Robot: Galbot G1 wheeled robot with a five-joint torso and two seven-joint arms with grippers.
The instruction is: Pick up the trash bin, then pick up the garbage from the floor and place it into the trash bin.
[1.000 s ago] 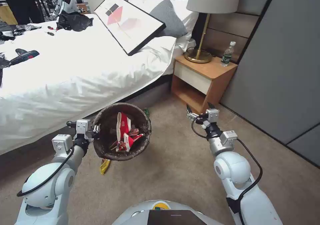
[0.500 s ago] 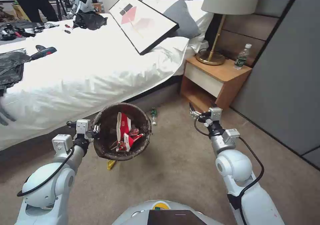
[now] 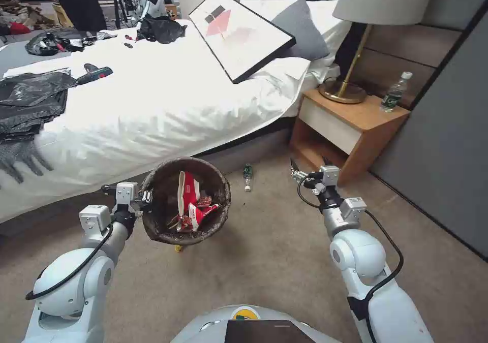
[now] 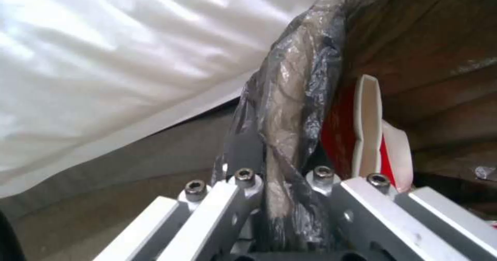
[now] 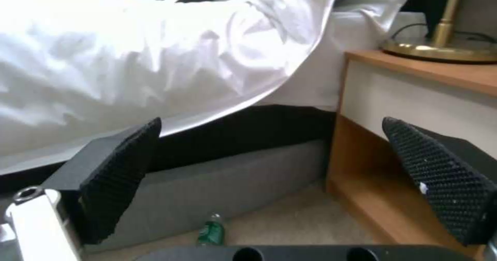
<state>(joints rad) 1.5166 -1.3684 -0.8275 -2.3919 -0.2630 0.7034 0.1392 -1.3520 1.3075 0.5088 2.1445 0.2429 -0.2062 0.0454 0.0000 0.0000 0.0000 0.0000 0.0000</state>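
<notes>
The trash bin is held clear of the floor at the robot's front left, its mouth turned up toward the head camera, so the interior is seen almost straight down. The left claw is clamped on the bin's rim on the robot's left side; in the left wrist view the crinkled dark liner is seen pinched between the metal fingers. Red-and-white snack packets are lodged inside, one standing roughly on edge with its long axis running up the bin's wall; the lower contents are tangled and hard to separate. A small green bottle lies on its side on the carpet between the bin and the nightstand, close to the bed base, long axis roughly toward and away from the robot, pale cap end nearer the robot. A yellow scrap is glimpsed on the floor just under the bin's near edge, mostly hidden. The right claw is held in the air before the nightstand's open shelf, spread wide and empty; the bottle is seen low between its black pads, well apart from them.
</notes>
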